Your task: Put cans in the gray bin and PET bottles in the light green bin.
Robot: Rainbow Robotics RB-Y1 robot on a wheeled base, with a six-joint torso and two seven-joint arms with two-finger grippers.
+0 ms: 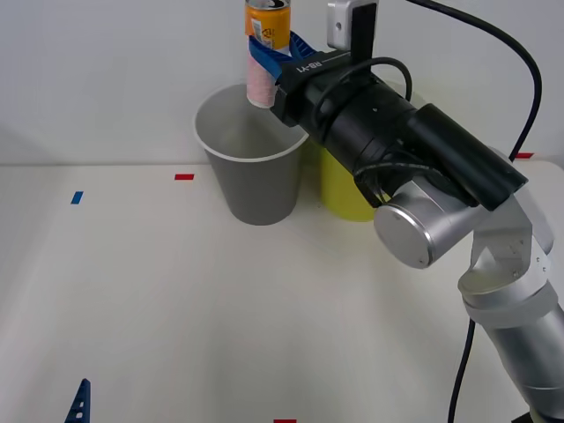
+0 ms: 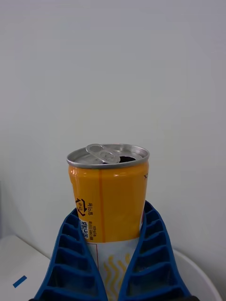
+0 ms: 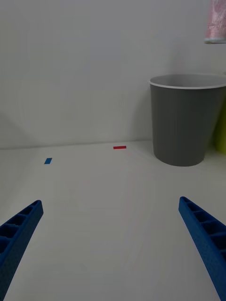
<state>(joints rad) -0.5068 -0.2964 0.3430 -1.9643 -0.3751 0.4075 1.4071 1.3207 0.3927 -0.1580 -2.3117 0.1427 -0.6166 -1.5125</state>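
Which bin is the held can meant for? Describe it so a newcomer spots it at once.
At the table's far edge two round tapered wastebaskets stand side by side. The target is the gray bin, directly below the can gripped upright in the right end effector. Its neighbour, the light green bin, has the same shape but is yellow-green and largely hidden behind the right arm.

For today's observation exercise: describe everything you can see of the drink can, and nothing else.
The can is a small, slim metal drink can with an orange band at its upper end, a white-pink label lower down and a silver top whose pull tab is lifted and mouth open. It stands upright in the air, clamped between the right gripper's blue ribbed fingers, which press on its two sides. It hangs above the open mouth of the gray bin, touching nothing else.
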